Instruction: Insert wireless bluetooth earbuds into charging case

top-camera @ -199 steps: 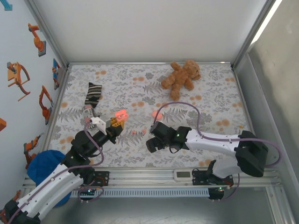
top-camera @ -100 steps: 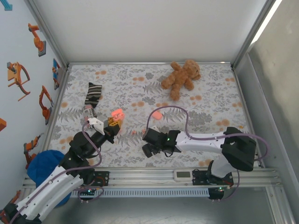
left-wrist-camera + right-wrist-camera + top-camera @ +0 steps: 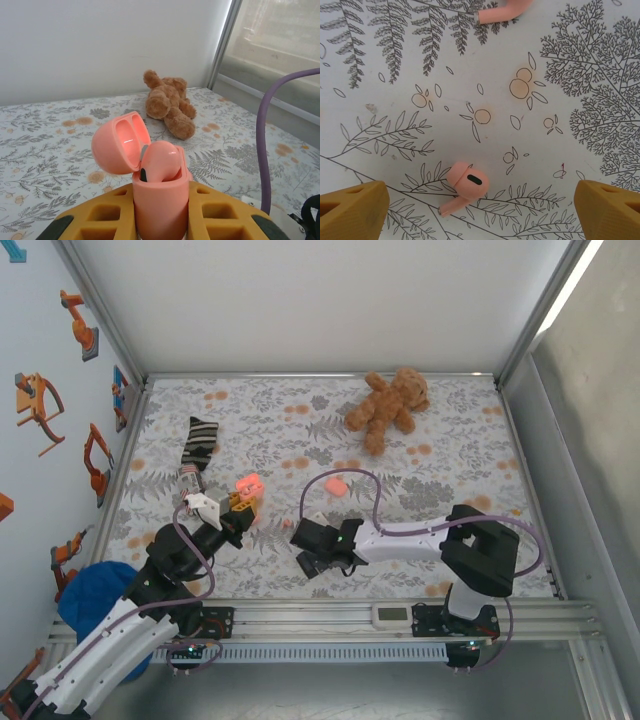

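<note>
Left gripper (image 3: 161,220) clamped on pink case (image 3: 159,200). Lid flipped open toward 10 o'clock, one earbud (image 3: 161,161) seated inside. Right gripper (image 3: 480,212) jaws wide apart, low over cloth (image 3: 560,60). Loose earbud (image 3: 466,182) lies between its fingers (image 3: 350,210), untouched. Another earbud (image 3: 502,11) at its 12 o'clock. Second case (image 3: 337,485) at right gripper's 1 o'clock.

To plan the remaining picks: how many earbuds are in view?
3. One earbud in the open case; second earbud and third earbud on the cloth. Others may be hidden.
</note>
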You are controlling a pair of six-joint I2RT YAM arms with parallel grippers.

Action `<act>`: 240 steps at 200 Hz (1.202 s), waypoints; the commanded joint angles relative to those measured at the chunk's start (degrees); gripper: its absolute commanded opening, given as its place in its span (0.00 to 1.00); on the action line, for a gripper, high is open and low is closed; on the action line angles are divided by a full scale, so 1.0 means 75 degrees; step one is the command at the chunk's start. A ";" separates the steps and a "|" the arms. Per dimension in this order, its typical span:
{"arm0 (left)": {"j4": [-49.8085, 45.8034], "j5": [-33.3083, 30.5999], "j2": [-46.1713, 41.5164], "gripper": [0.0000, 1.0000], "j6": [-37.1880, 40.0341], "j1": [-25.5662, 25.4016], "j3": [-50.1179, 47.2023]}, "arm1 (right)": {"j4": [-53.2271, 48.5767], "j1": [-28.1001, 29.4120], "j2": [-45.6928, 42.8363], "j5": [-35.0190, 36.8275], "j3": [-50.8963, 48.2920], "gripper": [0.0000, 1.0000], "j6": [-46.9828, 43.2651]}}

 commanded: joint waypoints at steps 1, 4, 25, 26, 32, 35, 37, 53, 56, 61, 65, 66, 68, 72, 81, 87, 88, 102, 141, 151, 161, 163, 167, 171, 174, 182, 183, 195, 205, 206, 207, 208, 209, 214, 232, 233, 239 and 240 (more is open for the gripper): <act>0.0012 -0.0043 -0.0065 0.00 0.0080 -0.0041 0.0244 | -0.0264 0.0042 0.0142 0.0306 0.0120 0.93 0.0015; 0.0011 -0.0041 -0.0061 0.00 0.0080 -0.0048 0.0245 | -0.0263 0.0048 0.0157 0.0301 0.0108 0.93 0.0006; 0.0005 -0.0024 -0.0043 0.00 0.0074 -0.0041 0.0255 | -0.0283 0.0048 0.0222 0.0330 0.0053 0.91 0.0032; 0.0002 -0.0020 -0.0040 0.00 0.0071 -0.0040 0.0255 | -0.0290 0.0049 0.0227 0.0330 0.0055 0.91 0.0024; 0.0007 -0.0007 -0.0034 0.00 0.0069 -0.0044 0.0257 | -0.0293 0.0041 0.0234 0.0338 0.0053 0.91 0.0037; 0.0005 0.0011 -0.0027 0.00 0.0068 -0.0048 0.0266 | -0.0297 0.0035 0.0238 0.0341 0.0049 0.90 0.0034; 0.0003 0.0017 -0.0028 0.00 0.0068 -0.0044 0.0266 | -0.0298 0.0035 0.0238 0.0342 0.0050 0.90 0.0030; -0.0012 0.0041 -0.0034 0.00 0.0044 -0.0048 0.0273 | -0.0298 0.0028 0.0265 0.0353 0.0017 0.89 0.0060; -0.0023 0.0042 -0.0026 0.00 0.0039 -0.0041 0.0281 | -0.0304 0.0029 0.0266 0.0362 0.0020 0.89 0.0063; -0.0036 0.0041 -0.0036 0.00 0.0033 -0.0050 0.0279 | -0.0318 0.0022 0.0265 0.0375 0.0011 0.89 0.0057; -0.0053 0.0032 -0.0037 0.00 0.0033 -0.0044 0.0298 | -0.0337 0.0027 0.0258 0.0391 -0.0004 0.89 0.0061; -0.0050 0.0037 -0.0037 0.00 0.0033 -0.0047 0.0300 | -0.0341 0.0027 0.0250 0.0396 -0.0003 0.89 0.0063; -0.0057 0.0041 -0.0045 0.00 0.0033 -0.0044 0.0293 | -0.0350 0.0022 0.0244 0.0414 -0.0007 0.89 0.0061; -0.0048 0.0042 -0.0058 0.00 0.0034 -0.0044 0.0301 | -0.0376 0.0026 0.0245 0.0436 -0.0012 0.89 0.0072; -0.0053 0.0043 -0.0060 0.00 0.0027 -0.0045 0.0286 | -0.0403 0.0004 0.0209 0.0483 -0.0064 0.89 0.0082; -0.0049 0.0036 -0.0060 0.00 0.0020 -0.0043 0.0280 | -0.0403 -0.0018 0.0176 0.0505 -0.0112 0.89 0.0104; -0.0048 0.0033 -0.0060 0.00 0.0021 -0.0047 0.0279 | -0.0403 -0.0025 0.0162 0.0506 -0.0121 0.89 0.0113; -0.0066 0.0042 -0.0067 0.00 0.0020 -0.0044 0.0267 | -0.0418 -0.0064 0.0075 0.0534 -0.0209 0.89 0.0157; -0.0045 0.0042 -0.0061 0.00 -0.0020 -0.0047 0.0244 | -0.0517 -0.0148 -0.0170 0.0600 -0.0475 0.88 0.0236; -0.0042 0.0042 -0.0060 0.00 -0.0026 -0.0040 0.0235 | -0.0564 -0.0172 -0.0230 0.0635 -0.0533 0.88 0.0263; -0.0033 0.0043 -0.0064 0.00 -0.0026 -0.0050 0.0239 | -0.0579 -0.0190 -0.0292 0.0664 -0.0590 0.88 0.0268; -0.0035 0.0042 -0.0061 0.00 -0.0026 -0.0042 0.0236 | -0.0585 -0.0197 -0.0304 0.0674 -0.0597 0.88 0.0279; -0.0021 0.0042 -0.0060 0.00 -0.0026 -0.0047 0.0241 | -0.0590 -0.0195 -0.0334 0.0670 -0.0627 0.88 0.0283; -0.0017 0.0042 -0.0059 0.00 -0.0026 -0.0042 0.0232 | -0.0594 -0.0206 -0.0352 0.0685 -0.0645 0.88 0.0286; -0.0019 0.0042 -0.0039 0.00 -0.0026 -0.0039 0.0235 | -0.0617 -0.0221 -0.0371 0.0692 -0.0655 0.88 0.0285; -0.0008 0.0042 -0.0035 0.00 -0.0026 -0.0045 0.0238 | -0.0676 -0.0232 -0.0413 0.0705 -0.0673 0.88 0.0291; -0.0004 0.0042 -0.0030 0.00 -0.0026 -0.0048 0.0235 | -0.0680 -0.0231 -0.0419 0.0717 -0.0677 0.87 0.0294; 0.0006 0.0042 -0.0026 0.00 -0.0032 -0.0041 0.0231 | -0.0747 -0.0270 -0.0489 0.0733 -0.0708 0.87 0.0307; 0.0031 0.0042 -0.0015 0.00 -0.0037 -0.0047 0.0229 | -0.0768 -0.0296 -0.0554 0.0742 -0.0745 0.87 0.0321; 0.0027 0.0042 -0.0020 0.00 -0.0037 -0.0049 0.0230 | -0.0767 -0.0298 -0.0560 0.0741 -0.0742 0.87 0.0315; 0.0031 0.0042 -0.0022 0.00 -0.0038 -0.0044 0.0225 | -0.0767 -0.0305 -0.0569 0.0746 -0.0747 0.88 0.0319; 0.0027 0.0042 -0.0012 0.00 -0.0038 -0.0041 0.0222 | -0.0767 -0.0309 -0.0573 0.0743 -0.0749 0.87 0.0320; 0.0025 0.0042 -0.0001 0.00 -0.0038 -0.0040 0.0221 | -0.0772 -0.0305 -0.0587 0.0742 -0.0750 0.87 0.0321; 0.0029 0.0042 0.0003 0.00 -0.0038 -0.0040 0.0220 | -0.0776 -0.0321 -0.0611 0.0737 -0.0767 0.88 0.0309; 0.0035 0.0054 0.0015 0.00 -0.0049 -0.0049 0.0226 | -0.0807 -0.0366 -0.0732 0.0688 -0.0772 0.87 0.0270; 0.0035 0.0054 0.0019 0.00 -0.0049 -0.0044 0.0217 | -0.0810 -0.0368 -0.0737 0.0673 -0.0773 0.88 0.0267; 0.0025 0.0057 0.0010 0.00 -0.0043 -0.0050 0.0213 | -0.0807 -0.0380 -0.0786 0.0630 -0.0744 0.87 0.0231; 0.0030 0.0050 0.0010 0.00 -0.0041 -0.0050 0.0217 | -0.0805 -0.0387 -0.0793 0.0620 -0.0742 0.88 0.0218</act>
